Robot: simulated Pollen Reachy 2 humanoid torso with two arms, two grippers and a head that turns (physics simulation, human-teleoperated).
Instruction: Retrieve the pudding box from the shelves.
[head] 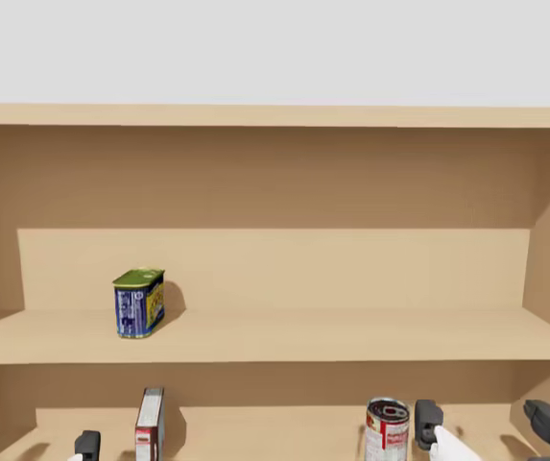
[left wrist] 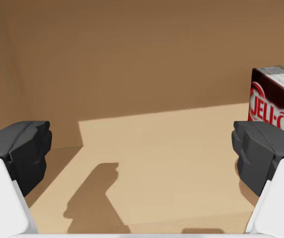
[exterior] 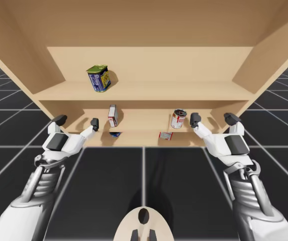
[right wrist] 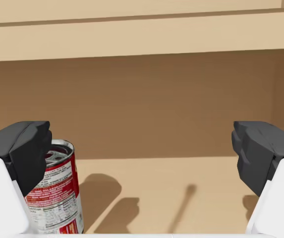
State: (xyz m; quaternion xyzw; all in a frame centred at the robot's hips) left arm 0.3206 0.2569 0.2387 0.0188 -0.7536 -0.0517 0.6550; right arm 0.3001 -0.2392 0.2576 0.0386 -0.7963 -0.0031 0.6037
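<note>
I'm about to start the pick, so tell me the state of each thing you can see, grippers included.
pudding box: standing on end on the lower shelf, not gripped.
red and white can: upright on the lower shelf, not gripped.
blue and green can: upright on the upper shelf.
left gripper: open, empty.
right gripper: open, empty.

The place was a simulator's bare test scene: a plain wooden set of shelves (exterior: 144, 93) stood on a black ground (exterior: 3, 108) ruled with a pale grid, under a flat grey backdrop (head: 275, 48). It was dressed like a pantry or a shop shelf, with a few groceries set well apart on the boards. A blue-and-yellow tin (exterior: 98, 79) stood on the upper one, and a dark red box (left wrist: 275, 96) and a red-and-white can (exterior: 178, 119) on the lower.
</note>
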